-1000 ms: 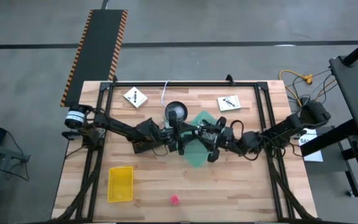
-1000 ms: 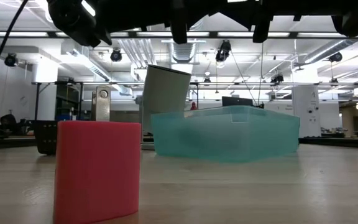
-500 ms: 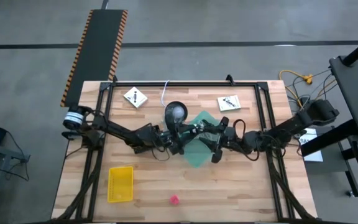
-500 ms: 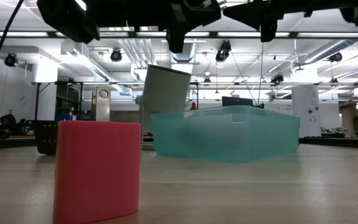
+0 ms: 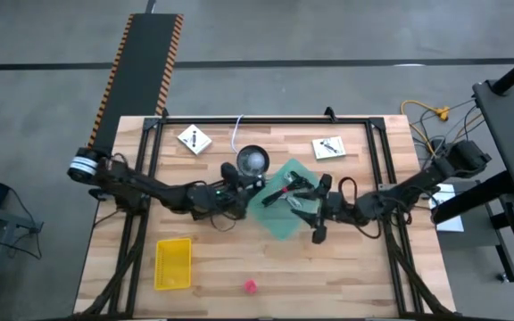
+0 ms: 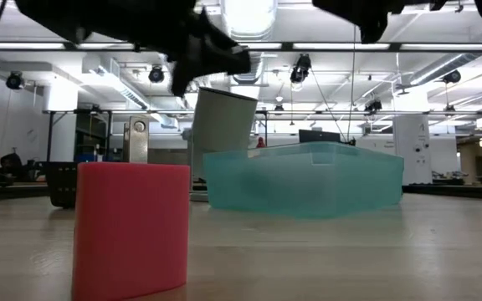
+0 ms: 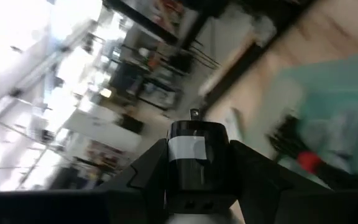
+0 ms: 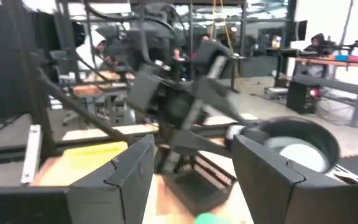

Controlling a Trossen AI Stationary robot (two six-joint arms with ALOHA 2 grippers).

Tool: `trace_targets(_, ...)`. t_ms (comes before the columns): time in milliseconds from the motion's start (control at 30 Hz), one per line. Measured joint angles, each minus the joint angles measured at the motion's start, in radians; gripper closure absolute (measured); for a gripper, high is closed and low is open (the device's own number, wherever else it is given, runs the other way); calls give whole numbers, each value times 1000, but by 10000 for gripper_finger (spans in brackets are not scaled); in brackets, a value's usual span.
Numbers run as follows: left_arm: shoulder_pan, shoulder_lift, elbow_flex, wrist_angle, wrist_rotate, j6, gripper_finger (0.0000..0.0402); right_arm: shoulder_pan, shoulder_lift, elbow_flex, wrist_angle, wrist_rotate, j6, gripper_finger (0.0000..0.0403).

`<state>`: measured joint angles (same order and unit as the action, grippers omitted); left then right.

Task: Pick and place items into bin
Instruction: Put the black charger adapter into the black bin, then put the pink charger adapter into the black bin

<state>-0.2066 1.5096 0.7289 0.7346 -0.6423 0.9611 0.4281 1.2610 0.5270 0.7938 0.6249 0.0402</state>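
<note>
Right gripper (image 5: 315,212) hangs open-fingered over the green bin's (image 5: 279,223) right edge; left gripper's (image 5: 239,189) state I cannot tell.

You're looking at wooden worktop (image 5: 212,267) sitting on grey concrete floor (image 5: 43,53); striped-edge black mat (image 5: 141,67) lying behind; ceiling strip lights (image 6: 249,12) glowing overhead.

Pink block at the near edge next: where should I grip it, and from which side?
Grip the pink block across its two broad flat faces, coming straight down from above. In the low view it stands upright with vertical sides, and in the high view bare table surrounds it, so probably nothing blocks a top approach.
</note>
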Motion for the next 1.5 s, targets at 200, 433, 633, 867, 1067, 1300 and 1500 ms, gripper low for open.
trace_targets(200, -44, -171, -29, -410, 4, -247, 268, -2, 4, -3, -31, 36, 2, 202)
trace_targets(433, -77, -321, -32, -778, -10, -467, 268, -2, 4, -5, -125, 57, 45, 202)
trace_targets(633, -88, -392, -32, -1016, 22, -623, 268, -3, 4, -5, -194, 58, 86, 202)
trace_targets(867, -88, -383, -34, -1153, 163, -791, 268, -3, 4, -20, -274, 58, 157, 202)
trace_targets(1067, -87, -335, -34, -1207, 165, -802, 268, -3, 4, -62, -291, 58, 236, 202)
trace_targets(1300, -87, -282, -31, -1241, 137, -853, 258, -3, 5, -71, -290, 59, 241, 202)
trace_targets(1500, -85, -260, -20, -1240, 113, -854, 165, -3, 5, -74, -290, 58, 242, 202)
